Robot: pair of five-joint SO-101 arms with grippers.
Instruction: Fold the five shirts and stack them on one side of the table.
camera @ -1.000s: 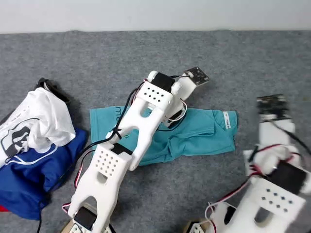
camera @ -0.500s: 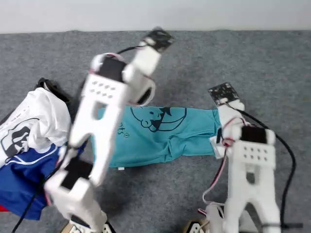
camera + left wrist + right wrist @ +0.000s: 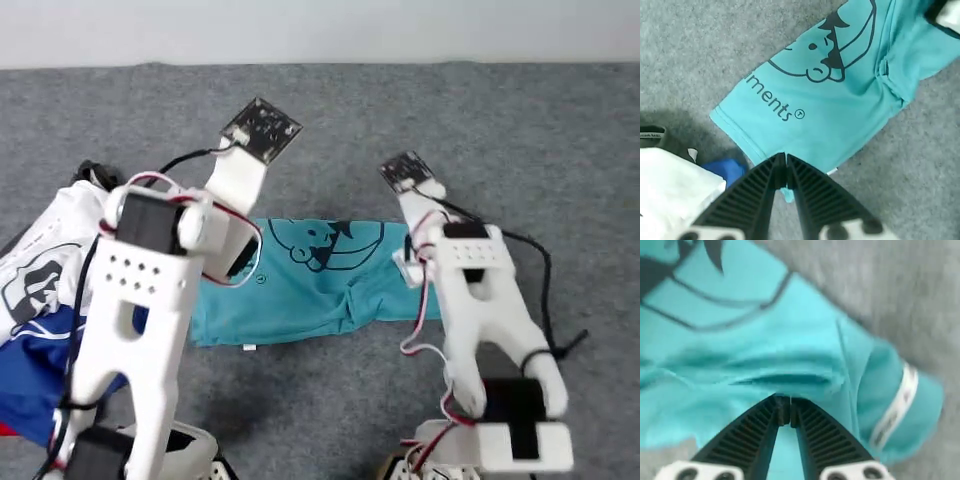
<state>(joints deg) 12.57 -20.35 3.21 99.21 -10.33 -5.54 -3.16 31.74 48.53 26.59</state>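
Looking down from the high view, the teal shirt point(image 3: 320, 290) lies spread across the middle of the grey table point(image 3: 500, 130), its dark cartoon print facing up. The left gripper point(image 3: 238, 262) hangs over the shirt's left end, and the right gripper point(image 3: 408, 268) sits at its right end. At the table's left edge, just beside the teal shirt, a crumpled white shirt point(image 3: 60, 250) rests on a blue shirt point(image 3: 30, 370), with a black garment point(image 3: 100, 178) behind them. In the left wrist view, the left gripper point(image 3: 785, 162) has its ribbed jaws pressed together over the lower corner of the teal shirt point(image 3: 840, 100), which lies flat on the table; I cannot tell whether any cloth is pinched. The white shirt point(image 3: 675, 185) and a bit of the blue shirt point(image 3: 727, 167) show close by that corner. In the right wrist view, the right gripper point(image 3: 784, 407) is shut just above a puckered fold of the teal shirt point(image 3: 765, 340), near the sleeve and its white label point(image 3: 895, 405).
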